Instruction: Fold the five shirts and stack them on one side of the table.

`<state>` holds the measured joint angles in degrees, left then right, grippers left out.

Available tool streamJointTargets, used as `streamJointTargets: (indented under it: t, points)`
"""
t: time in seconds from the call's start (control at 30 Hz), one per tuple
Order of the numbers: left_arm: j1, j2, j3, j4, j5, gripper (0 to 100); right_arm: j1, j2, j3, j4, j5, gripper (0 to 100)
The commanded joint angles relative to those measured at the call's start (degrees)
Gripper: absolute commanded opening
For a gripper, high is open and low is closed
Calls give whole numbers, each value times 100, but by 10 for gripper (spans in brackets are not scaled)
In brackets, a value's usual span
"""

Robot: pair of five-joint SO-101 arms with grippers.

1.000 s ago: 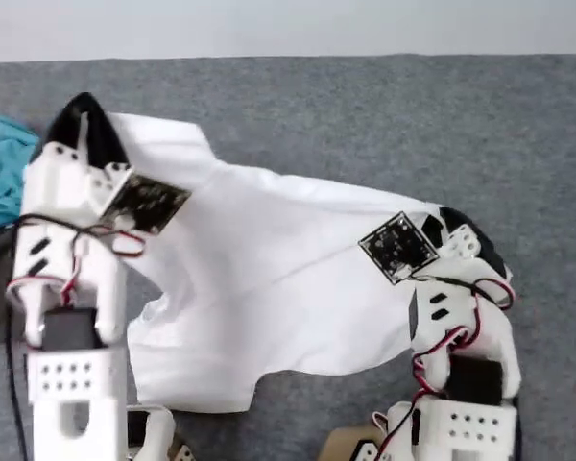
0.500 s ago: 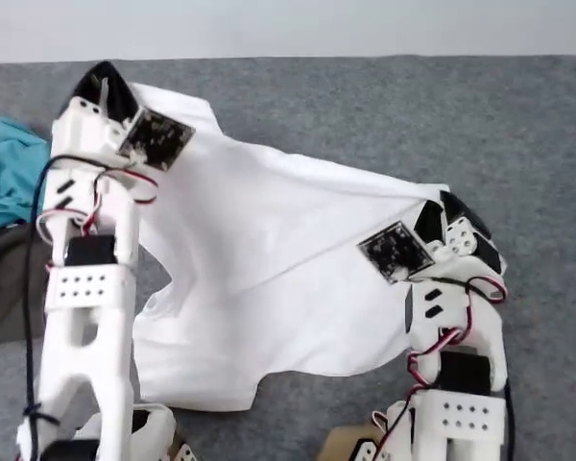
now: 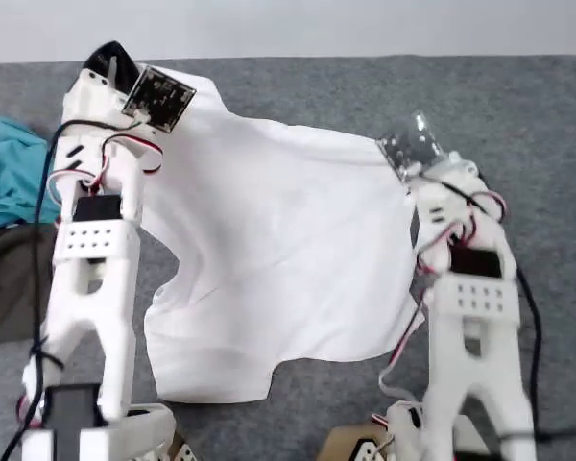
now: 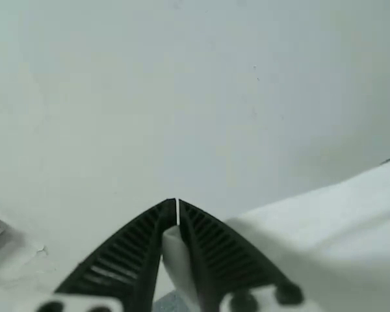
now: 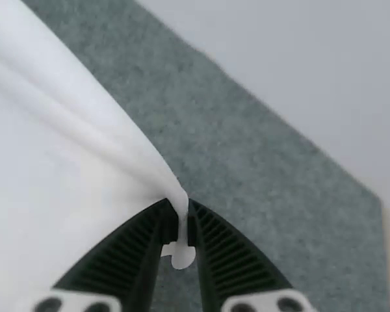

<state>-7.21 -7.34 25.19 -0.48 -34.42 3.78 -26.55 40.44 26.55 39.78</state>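
- The white shirt point(image 3: 278, 259) lies spread on the grey table point(image 3: 528, 125), between the two arms.
- The left gripper point(image 4: 177, 207) pinches its far edge, fingers pressed on the cloth.
- The right gripper point(image 5: 181, 208) pinches the far edge on the other side.
- A teal shirt point(image 3: 5, 178) lies beside the left arm.

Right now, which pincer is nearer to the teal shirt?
Left. The left pincer holds the white shirt at a corner close to the teal shirt; the right pincer holds its opposite edge, farther away.
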Motion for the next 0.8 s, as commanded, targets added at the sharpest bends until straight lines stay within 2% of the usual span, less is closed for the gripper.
streamJointTargets:
  t: [0.0, 0.3, 0.53, 0.77]
  points:
    - [44, 422, -611, -158, 53, 2, 31, 752, -765, -31, -88, 10]
    - [35, 1925, -2026, -97, 44, 2, -48, 2431, -2101, -365, -62, 10]
    - [18, 2637, -3204, 1160, 35, 2, -189, 3635, -3270, -365, -35, 10]
    - [0, 3332, -4119, 1996, 35, 4, -215, 4716, -4176, -356, -35, 14]
